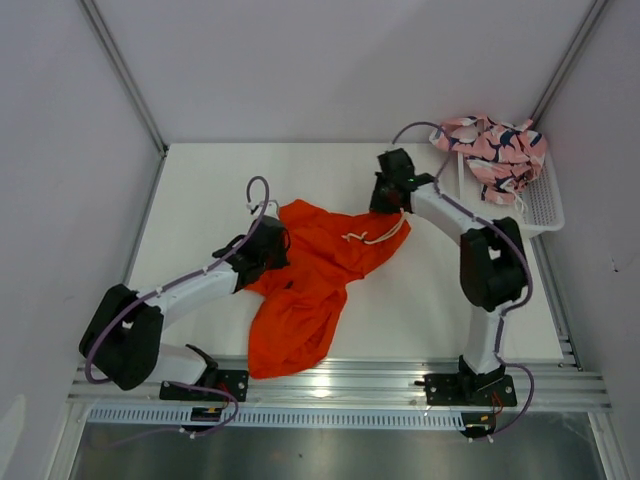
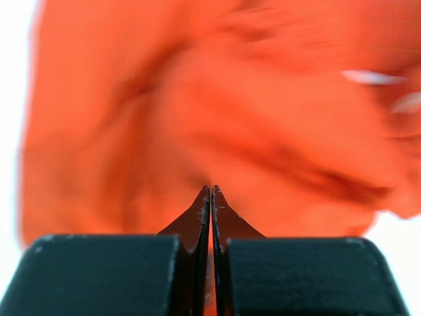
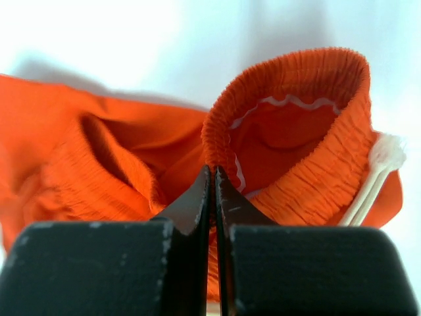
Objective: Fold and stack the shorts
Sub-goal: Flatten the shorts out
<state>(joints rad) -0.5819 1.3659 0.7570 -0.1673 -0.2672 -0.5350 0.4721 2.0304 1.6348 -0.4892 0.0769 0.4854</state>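
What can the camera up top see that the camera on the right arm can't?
Only the top view shows the pink fish-print shorts heaped at the far end of the white basket. It also shows both arms, with the left arm's jaws at the left side of the orange shorts. Only the right wrist view shows, up close, the crinkly elastic waistband curled open, with the right arm's jaws shut on its edge. Both views show the orange shorts and their white drawstring.
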